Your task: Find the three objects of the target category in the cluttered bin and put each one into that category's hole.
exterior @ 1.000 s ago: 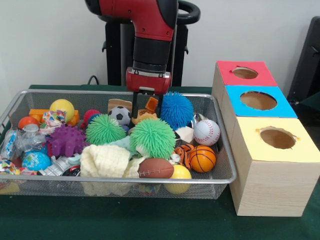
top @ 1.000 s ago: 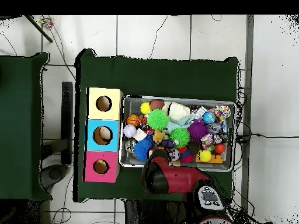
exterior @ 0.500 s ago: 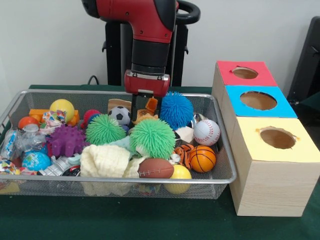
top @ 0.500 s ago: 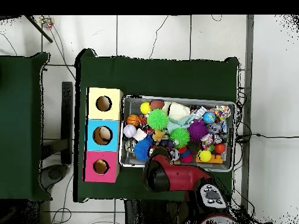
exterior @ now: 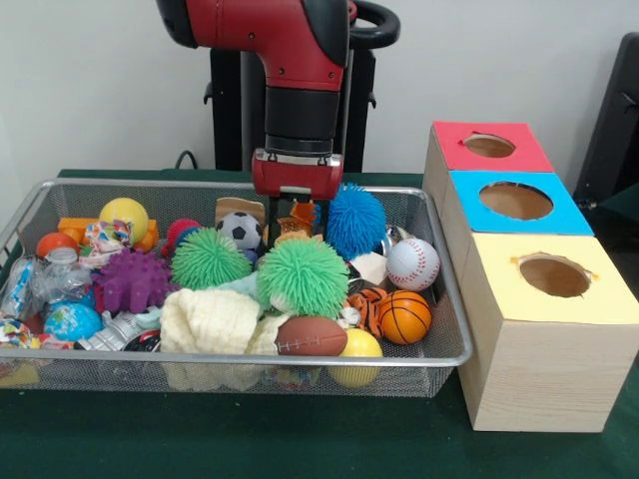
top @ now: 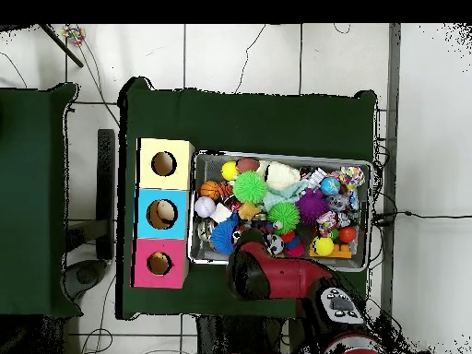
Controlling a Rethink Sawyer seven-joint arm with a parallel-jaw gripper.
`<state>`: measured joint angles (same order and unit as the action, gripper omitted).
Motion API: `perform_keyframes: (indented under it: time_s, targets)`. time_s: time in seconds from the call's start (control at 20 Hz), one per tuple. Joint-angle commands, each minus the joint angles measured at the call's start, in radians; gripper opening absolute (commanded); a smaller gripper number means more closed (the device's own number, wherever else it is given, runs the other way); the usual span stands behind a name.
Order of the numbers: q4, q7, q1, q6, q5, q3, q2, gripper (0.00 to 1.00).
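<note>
The wire bin is heaped with toys: two green spiky balls, a blue spiky ball, a purple one, a soccer ball, a baseball, a basketball and a football. My gripper hangs at the bin's back middle, open, its fingers either side of a small orange toy. In the overhead view the red arm hides the gripper. Three boxes with holes stand beside the bin: red, blue, yellow.
A cream cloth and a yellow ball lie at the bin's front. Small globes, wrappers and a second yellow ball fill the left end. In the overhead view the box row touches the bin.
The arm has come down a little, so the fingers reach deeper around the orange toy. The toys have not moved.
</note>
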<state>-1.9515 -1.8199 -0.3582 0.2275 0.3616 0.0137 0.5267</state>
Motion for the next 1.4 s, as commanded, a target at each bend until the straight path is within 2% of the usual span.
perform_keyframes:
  time_s: [0.05, 0.25, 0.3, 0.45, 0.7, 1.05, 1.4]
  targets:
    - [0.081, -0.152, -0.043, 0.132, 0.052, -0.131, -0.031, 1.0]
    - [0.08, -0.155, -0.055, 0.142, 0.06, -0.148, -0.029, 1.0]
    - [0.079, -0.157, -0.057, 0.141, 0.052, -0.145, -0.028, 0.0]
    - [0.081, -0.149, -0.06, 0.141, 0.065, -0.153, -0.028, 0.0]
    - [0.052, -0.161, -0.041, 0.125, 0.026, -0.118, 0.016, 0.0]
    - [-0.002, -0.161, -0.05, 0.08, 0.039, -0.136, 0.102, 0.0]
    - [-0.089, -0.168, -0.06, -0.001, 0.03, -0.154, 0.24, 0.0]
